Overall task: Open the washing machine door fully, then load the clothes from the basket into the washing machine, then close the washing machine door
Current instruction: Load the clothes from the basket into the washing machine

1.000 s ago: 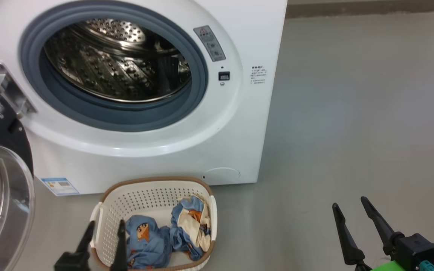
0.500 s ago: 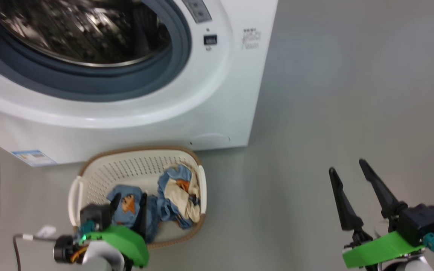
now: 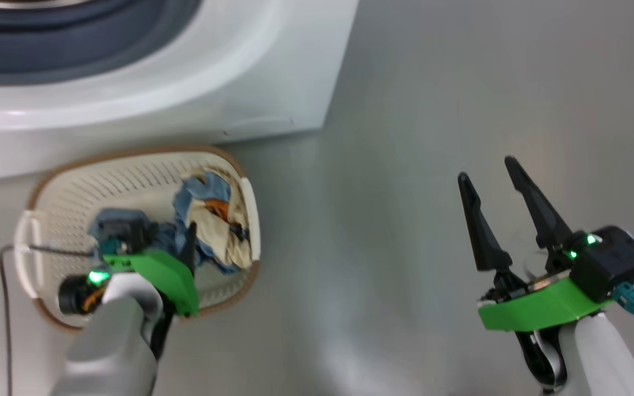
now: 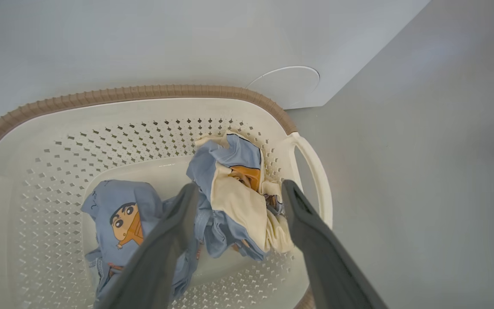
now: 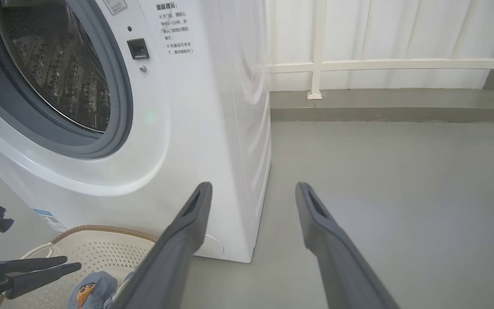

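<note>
The left gripper [image 4: 238,186] is held over the basket [image 4: 144,92], jaws spread wide and empty. They straddle the cream-patched garment [image 4: 230,206], which is bunched at the basket's handle end, seemingly lengthwise between them. The cartoon-face garment [image 4: 122,214] is seen beside it, mid-basket. The right gripper [image 3: 486,168], likewise spread empty, is held well clear of the basket.

1. The clothes [image 4: 122,214]: two crumpled blue garments; the cream-patched one [image 4: 234,201] sits between the left gripper's [image 4: 239,186] spread fingers.
2. The cream, brown-rimmed basket [image 4: 144,92] holds them.
3. The white washing machine [image 5: 212,107] stands just beyond, drum exposed.
</note>
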### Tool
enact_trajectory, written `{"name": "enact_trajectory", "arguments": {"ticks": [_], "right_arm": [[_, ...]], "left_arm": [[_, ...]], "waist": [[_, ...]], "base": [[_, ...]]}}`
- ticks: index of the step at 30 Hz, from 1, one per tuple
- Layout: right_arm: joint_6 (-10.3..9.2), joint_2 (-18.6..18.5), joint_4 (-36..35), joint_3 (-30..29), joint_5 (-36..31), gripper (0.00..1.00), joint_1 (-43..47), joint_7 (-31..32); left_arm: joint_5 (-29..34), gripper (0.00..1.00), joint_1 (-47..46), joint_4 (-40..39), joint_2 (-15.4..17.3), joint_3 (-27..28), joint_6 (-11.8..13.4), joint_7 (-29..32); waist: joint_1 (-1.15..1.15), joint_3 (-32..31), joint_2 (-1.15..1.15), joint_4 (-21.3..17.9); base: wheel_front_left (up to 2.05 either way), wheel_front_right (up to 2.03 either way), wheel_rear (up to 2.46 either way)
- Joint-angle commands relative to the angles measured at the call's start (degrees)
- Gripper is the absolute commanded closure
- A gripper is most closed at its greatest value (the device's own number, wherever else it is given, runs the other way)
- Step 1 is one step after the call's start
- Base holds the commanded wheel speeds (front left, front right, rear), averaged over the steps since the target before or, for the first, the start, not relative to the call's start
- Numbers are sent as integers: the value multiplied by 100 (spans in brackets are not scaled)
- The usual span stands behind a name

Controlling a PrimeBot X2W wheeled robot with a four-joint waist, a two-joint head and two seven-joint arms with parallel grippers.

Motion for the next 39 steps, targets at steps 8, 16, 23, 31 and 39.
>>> {"name": "enact_trajectory", "arguments": {"ticks": [8,16,23,31,39], "right_arm": [[9,69,-247,237,137,0,-456,-67],[9,146,-326,353,242,0,-691,-68],[9,184,-349,461,312,0,-857,-68],[9,213,-331,516,352,0,-888,-68],[9,229,-301,537,379,0,-922,-69]], "left_arm": [[11,0,-822,546,464,10,-51,8],[-127,0,-1357,801,724,115,10,220],[-269,0,-1656,896,933,224,145,455],[-384,0,-1813,945,1038,270,264,718],[-438,100,-1838,962,1067,269,426,829]], "waist": [[0,1522,0,-768],[0,2187,0,-978],[0,2557,0,-1121],[0,2696,0,-1195],[0,2698,0,-1218]], "base": [[0,0,0],[0,0,0],[0,0,0],[0,0,0],[0,0,0]]}}
